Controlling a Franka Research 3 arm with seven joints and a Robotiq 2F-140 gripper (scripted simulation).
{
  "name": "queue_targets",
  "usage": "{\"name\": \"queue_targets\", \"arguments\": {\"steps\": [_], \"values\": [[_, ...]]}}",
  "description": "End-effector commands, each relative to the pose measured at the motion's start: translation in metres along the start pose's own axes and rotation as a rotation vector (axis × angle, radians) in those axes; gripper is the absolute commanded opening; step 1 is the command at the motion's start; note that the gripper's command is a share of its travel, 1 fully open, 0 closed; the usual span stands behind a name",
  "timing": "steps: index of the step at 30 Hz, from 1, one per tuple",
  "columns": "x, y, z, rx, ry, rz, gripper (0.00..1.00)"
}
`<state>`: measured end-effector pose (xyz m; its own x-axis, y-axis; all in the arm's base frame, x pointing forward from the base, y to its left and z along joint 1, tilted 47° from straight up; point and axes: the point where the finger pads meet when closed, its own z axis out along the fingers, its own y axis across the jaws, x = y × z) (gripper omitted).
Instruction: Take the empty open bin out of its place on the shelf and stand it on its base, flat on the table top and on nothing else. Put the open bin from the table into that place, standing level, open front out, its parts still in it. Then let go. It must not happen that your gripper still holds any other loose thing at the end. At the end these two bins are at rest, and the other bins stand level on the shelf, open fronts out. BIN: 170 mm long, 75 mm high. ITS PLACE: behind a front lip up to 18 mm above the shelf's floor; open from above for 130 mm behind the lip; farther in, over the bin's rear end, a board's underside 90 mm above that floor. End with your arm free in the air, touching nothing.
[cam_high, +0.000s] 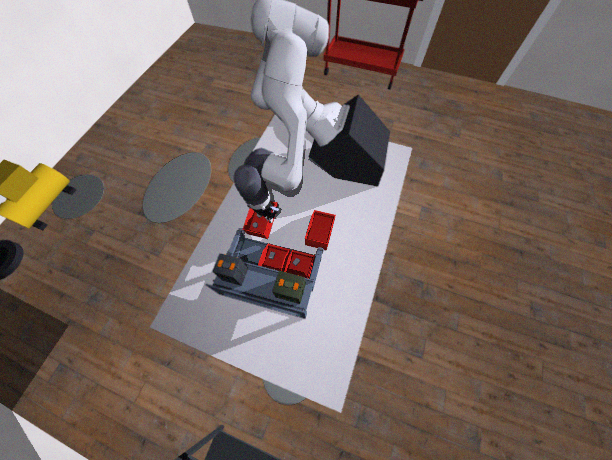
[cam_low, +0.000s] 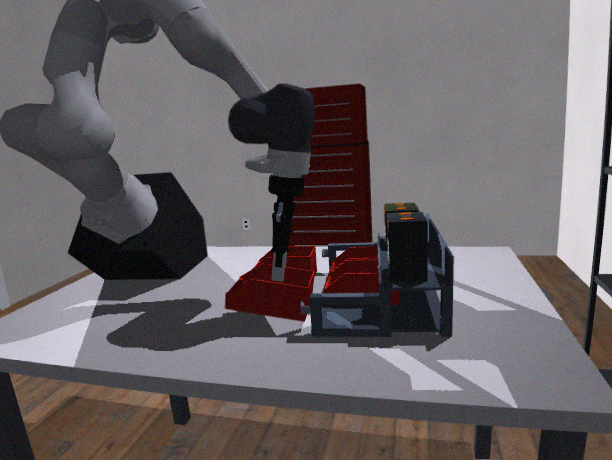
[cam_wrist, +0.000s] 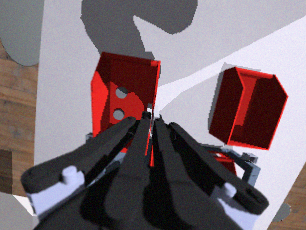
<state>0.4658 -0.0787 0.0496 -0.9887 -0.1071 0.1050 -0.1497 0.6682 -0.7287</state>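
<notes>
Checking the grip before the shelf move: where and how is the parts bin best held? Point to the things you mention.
I'd grip the parts bin (cam_high: 261, 231) (cam_low: 265, 301) (cam_wrist: 137, 77) by the long side wall nearer the empty bin (cam_high: 320, 230) (cam_wrist: 267, 110), from above, one finger inside: thin wall, open top. The pincer (cam_high: 273, 214) (cam_low: 279, 277) (cam_wrist: 151, 110) has that wall; the bin looks tilted, so probably level it first.

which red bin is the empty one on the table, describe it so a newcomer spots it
On the white table, find the blue-grey shelf. In front of it stand two red bins; the empty one is away from the gripper, with no grey parts inside.
</notes>
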Motion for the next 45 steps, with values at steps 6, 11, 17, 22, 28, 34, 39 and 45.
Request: {"name": "queue_targets", "arguments": {"steps": [6, 11, 17, 22, 28, 34, 39, 45], "values": [[-0.002, 0.000, -0.002, 0.000, -0.006, 0.005, 0.00], [-0.002, 0.000, -0.002, 0.000, -0.006, 0.005, 0.00], [-0.003, 0.000, -0.002, 0.000, -0.006, 0.005, 0.00], [-0.005, 0.000, -0.002, 0.000, -0.006, 0.005, 0.00], [-0.007, 0.000, -0.002, 0.000, -0.006, 0.005, 0.00], [-0.010, 0.000, -0.003, 0.000, -0.007, 0.005, 0.00], [-0.014, 0.000, -0.004, 0.000, -0.007, 0.005, 0.00], [-0.018, 0.000, -0.004, 0.000, -0.007, 0.005, 0.00]]}}
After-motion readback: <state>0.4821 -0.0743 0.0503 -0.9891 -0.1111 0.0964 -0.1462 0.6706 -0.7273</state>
